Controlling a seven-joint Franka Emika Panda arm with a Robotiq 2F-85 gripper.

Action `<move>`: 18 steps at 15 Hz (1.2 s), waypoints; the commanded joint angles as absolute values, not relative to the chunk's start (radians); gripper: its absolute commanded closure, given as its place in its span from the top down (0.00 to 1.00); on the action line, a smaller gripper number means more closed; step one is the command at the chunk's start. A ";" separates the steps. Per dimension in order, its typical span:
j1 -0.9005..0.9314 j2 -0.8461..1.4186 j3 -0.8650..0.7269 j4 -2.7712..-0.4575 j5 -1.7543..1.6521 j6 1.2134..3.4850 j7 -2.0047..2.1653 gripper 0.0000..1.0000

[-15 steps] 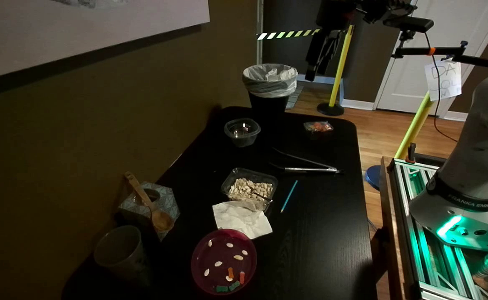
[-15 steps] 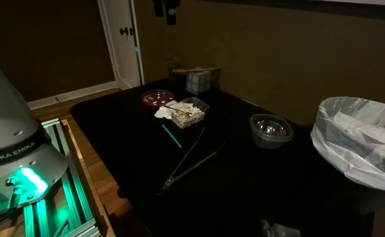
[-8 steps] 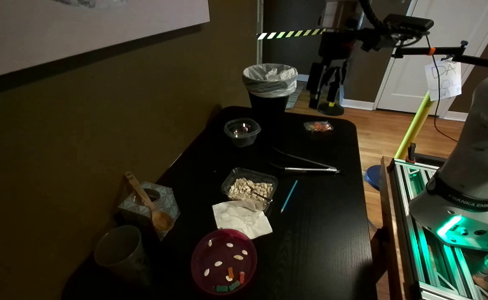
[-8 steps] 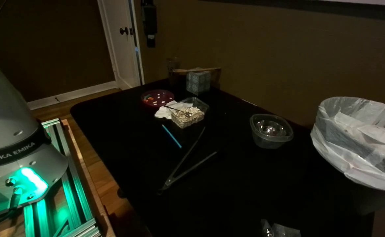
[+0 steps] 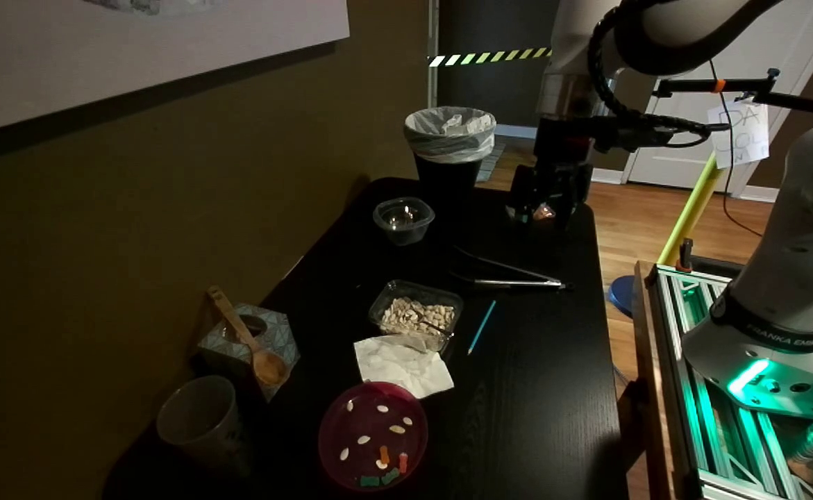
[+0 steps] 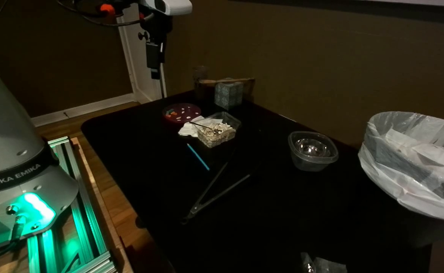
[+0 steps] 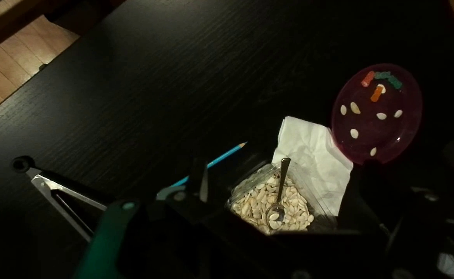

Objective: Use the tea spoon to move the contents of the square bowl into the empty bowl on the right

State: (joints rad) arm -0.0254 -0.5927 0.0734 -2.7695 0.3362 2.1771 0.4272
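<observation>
The square bowl (image 5: 425, 290), a clear shallow container, stands mid-table in both exterior views (image 6: 234, 120). It also shows in the wrist view (image 7: 308, 186), partly hidden by the gripper's body. Its contents (image 7: 256, 199) are pale beige, seed-like pieces. The metal tea spoon (image 7: 283, 179) rests in them, its bowl among the pieces and its handle over the rim. The empty bowl (image 5: 409, 236), clear and glassy, stands near the wall and bin, also in an exterior view (image 6: 309, 165). My gripper (image 5: 542, 210) is open and empty, high above the table, apart from the spoon; it also shows here (image 6: 155, 74).
Metal tongs (image 6: 218, 192) and a blue pencil (image 5: 482, 328) lie beside the square bowl. A white napkin (image 5: 403, 368) and red dish (image 5: 350, 434) adjoin it. A lined bin (image 5: 448, 142), tissue box (image 5: 278, 333) with wooden spoon (image 5: 239, 330), and cup (image 5: 198, 417) line the wall side.
My gripper has come down from the top of both exterior views, with the arm now reaching in above it. The fingers show spread apart. The things on the table have not moved.
</observation>
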 commanded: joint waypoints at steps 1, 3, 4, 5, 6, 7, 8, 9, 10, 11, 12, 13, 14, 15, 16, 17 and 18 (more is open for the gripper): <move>-0.037 -0.559 0.072 -2.767 0.350 2.222 0.441 1.00; -0.034 -0.475 0.026 -2.766 0.435 2.354 0.420 1.00; -0.029 -0.426 -0.001 -2.767 0.479 2.428 0.392 1.00; -0.017 -0.382 -0.030 -2.770 0.536 2.490 0.366 1.00; 0.004 -0.328 -0.061 -2.772 0.610 2.565 0.325 1.00; 0.029 -0.284 -0.093 -2.775 0.698 2.627 0.279 1.00; 0.097 -0.250 -0.166 -2.776 0.778 2.675 0.240 1.00; 0.175 -0.221 -0.248 -2.768 0.856 2.707 0.203 1.00; 0.224 -0.203 -0.297 -2.761 0.936 2.716 0.161 1.00; 0.259 -0.188 -0.321 -2.759 1.014 2.705 0.118 1.00; 0.272 -0.153 -0.314 -2.755 1.092 2.687 0.065 1.00; 0.276 -0.115 -0.301 -2.744 1.147 2.655 0.016 1.00; 0.235 -0.178 -0.292 -2.763 1.036 2.679 0.092 1.00; 0.252 -0.157 -0.292 -2.762 1.079 2.674 0.063 1.00; 0.263 -0.139 -0.291 -2.759 1.098 2.674 0.053 1.00; 0.270 -0.128 -0.291 -2.755 1.105 2.674 0.052 1.00; 0.271 -0.123 -0.291 -2.752 1.107 2.674 0.052 1.00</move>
